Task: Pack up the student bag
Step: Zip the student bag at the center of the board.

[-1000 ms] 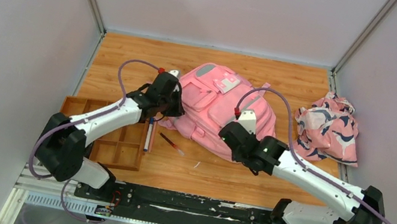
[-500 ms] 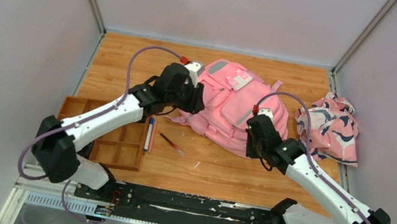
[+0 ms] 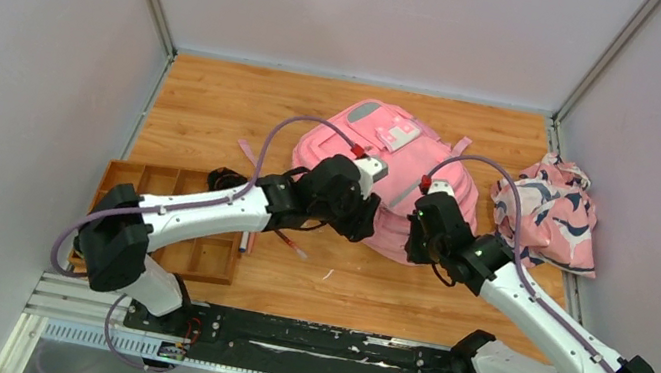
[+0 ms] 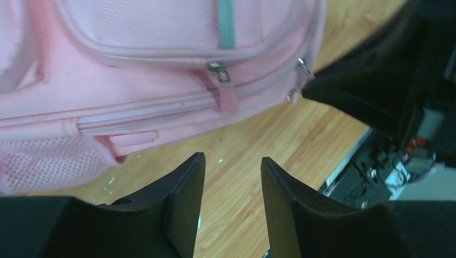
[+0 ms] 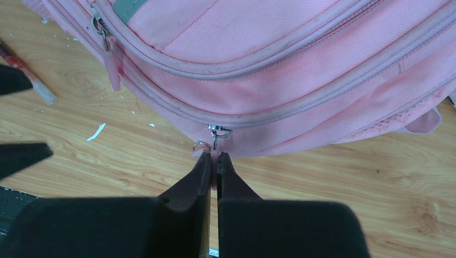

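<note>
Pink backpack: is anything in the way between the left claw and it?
Nothing visible is. The left gripper has its jaws open and empty, just short of the student bag. Only bare wooden table lies between them and the bag's near edge, where a pink zipper pull hangs.

No writing, label, brand or number could be read anywhere. The white-pink patch (image 3: 396,135) at the far end of the bag (image 3: 400,183) showed no legible marks.
</note>
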